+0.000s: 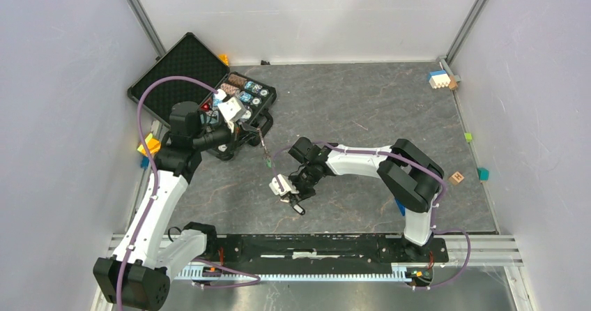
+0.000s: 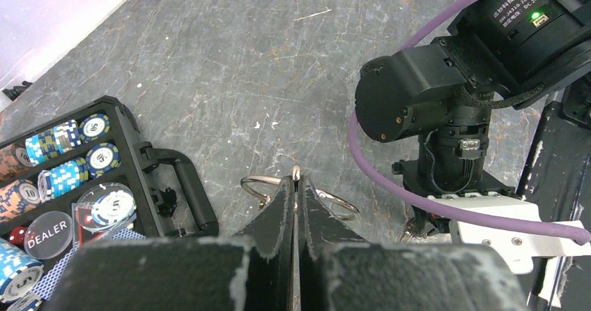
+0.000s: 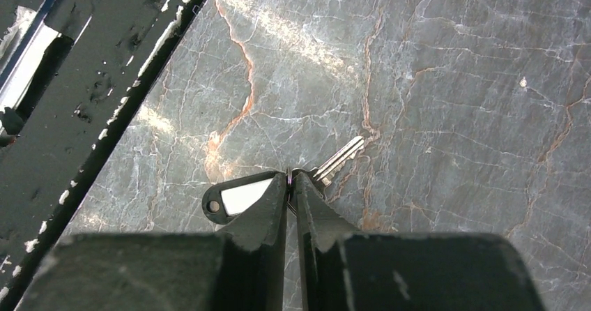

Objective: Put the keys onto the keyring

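My left gripper [image 1: 261,126] is shut on the keyring [image 2: 339,201], a thin silver wire ring that shows on both sides of the closed fingers [image 2: 279,213], held above the table. In the top view something thin hangs below it [image 1: 265,148] with a small green bit at its lower end; I cannot tell more. My right gripper [image 1: 291,198] is low over the table. It is shut where a black plastic tag with a white label [image 3: 230,198] meets a silver key. The black tag also shows in the top view [image 1: 298,209].
An open black case [image 1: 174,67] with poker chips [image 1: 247,91] stands at the back left, its handle [image 2: 192,192] near my left gripper. Small coloured blocks lie at the right edge [image 1: 439,79] [image 1: 456,178] and left edge [image 1: 148,146]. A black rail [image 1: 313,245] runs along the front.
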Robot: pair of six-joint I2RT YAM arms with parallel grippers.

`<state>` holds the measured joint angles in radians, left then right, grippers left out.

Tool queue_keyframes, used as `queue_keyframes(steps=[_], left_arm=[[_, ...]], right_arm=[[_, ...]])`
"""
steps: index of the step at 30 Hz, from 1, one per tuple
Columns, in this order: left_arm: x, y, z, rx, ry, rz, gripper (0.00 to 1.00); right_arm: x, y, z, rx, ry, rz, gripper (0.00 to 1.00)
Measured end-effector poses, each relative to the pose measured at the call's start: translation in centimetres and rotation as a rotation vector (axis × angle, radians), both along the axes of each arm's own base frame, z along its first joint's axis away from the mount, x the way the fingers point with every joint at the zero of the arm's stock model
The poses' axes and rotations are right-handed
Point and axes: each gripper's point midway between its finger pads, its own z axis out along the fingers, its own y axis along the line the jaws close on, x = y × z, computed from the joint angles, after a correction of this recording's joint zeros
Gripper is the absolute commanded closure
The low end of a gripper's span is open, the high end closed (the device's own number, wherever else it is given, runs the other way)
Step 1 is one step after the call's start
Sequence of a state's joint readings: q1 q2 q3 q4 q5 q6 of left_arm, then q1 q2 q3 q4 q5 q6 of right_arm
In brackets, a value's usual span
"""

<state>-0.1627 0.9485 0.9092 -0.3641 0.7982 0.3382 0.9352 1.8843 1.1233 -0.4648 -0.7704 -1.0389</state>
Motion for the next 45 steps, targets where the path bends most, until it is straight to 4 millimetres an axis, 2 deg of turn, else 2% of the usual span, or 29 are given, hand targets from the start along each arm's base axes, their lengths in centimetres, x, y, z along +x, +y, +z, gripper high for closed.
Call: queue_keyframes(steps=[3,13,16,18,23,27,34,41,45], left_arm=[[0.0,0.0,0.0,0.000,0.000,0.000,0.98],[-0.3,-0.6,0.2,-0.025,0.009,-0.040,0.98],[-0.5,-1.3,0.0,-0.057,0.040,-0.086,0.98],[-0.5,-1.8,-0.3,-0.080,0.075,-0.112,0.98],[-1.1,-3.0,-1.4,-0.128,0.148,-0.171,0.98],[-2.0,-4.2,-0.9,-0.154,0.146,-0.235,0.98],[-3.6,-6.9,-1.0,-0.165,0.159,-0.359,0.98],[-5.2,-8.6,-1.6,-0.163,0.197,-0.448,0.98],[-6.2,-9.7,-2.1,-0.157,0.219,-0.491,0.98]], right_arm=[[0.0,0.0,0.0,-0.001,0.000,0.002,1.00],[0.3,-0.2,0.9,-0.006,0.005,-0.014,1.00],[0.8,-0.4,2.7,0.018,-0.008,-0.041,1.00],[1.6,-0.5,4.8,0.055,-0.035,-0.069,1.00],[2.9,-1.4,11.8,0.209,-0.142,-0.139,1.00],[3.6,-2.7,14.9,0.284,-0.202,-0.187,1.00],[5.0,-4.6,17.5,0.326,-0.299,-0.255,1.00],[6.0,-6.3,18.7,0.341,-0.435,-0.311,1.00],[6.3,-6.5,18.9,0.353,-0.464,-0.327,1.00]])
